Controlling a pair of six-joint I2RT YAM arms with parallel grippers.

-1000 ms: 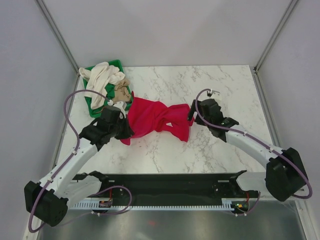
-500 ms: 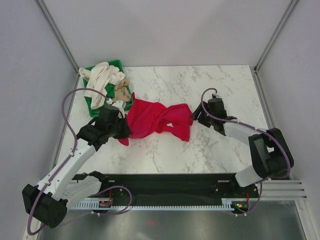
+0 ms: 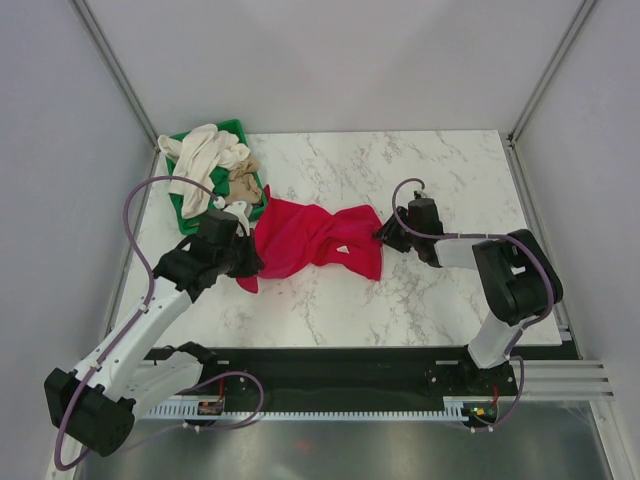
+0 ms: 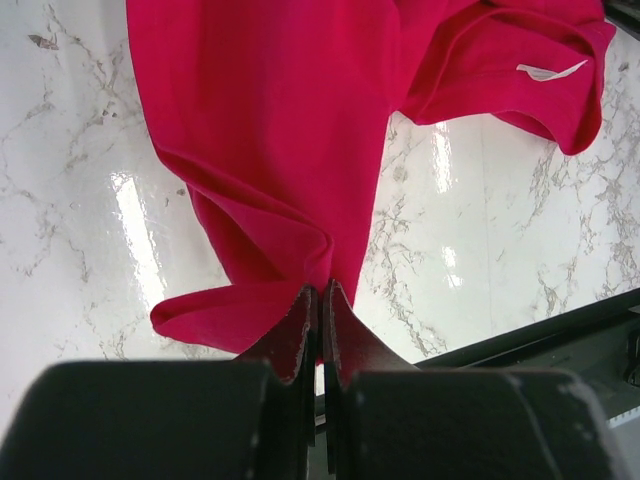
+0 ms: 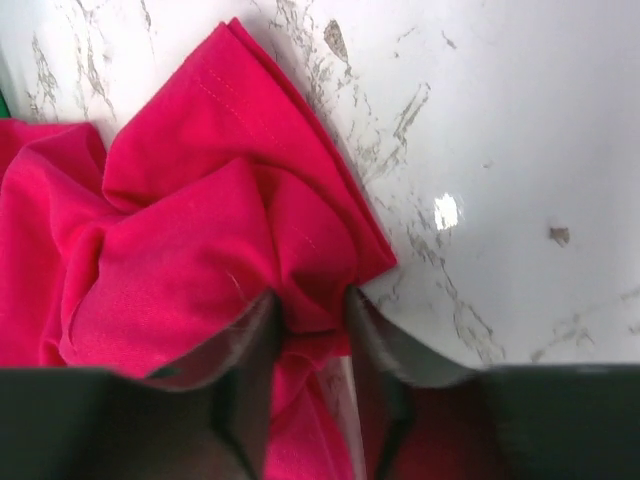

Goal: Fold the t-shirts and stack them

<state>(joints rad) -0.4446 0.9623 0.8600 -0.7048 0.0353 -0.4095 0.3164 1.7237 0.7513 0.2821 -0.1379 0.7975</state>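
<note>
The red t-shirt point(image 3: 310, 235) lies crumpled and stretched sideways on the marble table between both arms. My left gripper point(image 3: 245, 262) is shut on the shirt's left edge; in the left wrist view the fingertips point(image 4: 321, 290) pinch a thin fold of the red fabric point(image 4: 270, 130), and a white neck tag point(image 4: 550, 72) shows at the far end. At the shirt's right end my right gripper point(image 3: 383, 236) has its jaws point(image 5: 310, 300) pressed against both sides of a bunched fold of red cloth point(image 5: 180, 250). Cream-white t-shirts point(image 3: 205, 150) and a tan one point(image 3: 243, 180) lie heaped at the back left.
A green tray point(image 3: 236, 125) at the table's back left corner holds the heap of pale shirts, close to my left arm. Grey walls enclose the table on three sides. A black rail runs along the near edge.
My right gripper has dropped to the shirt's right end and its jaws have narrowed onto a bunch of fabric. The left gripper has kept its grip and barely moved.
</note>
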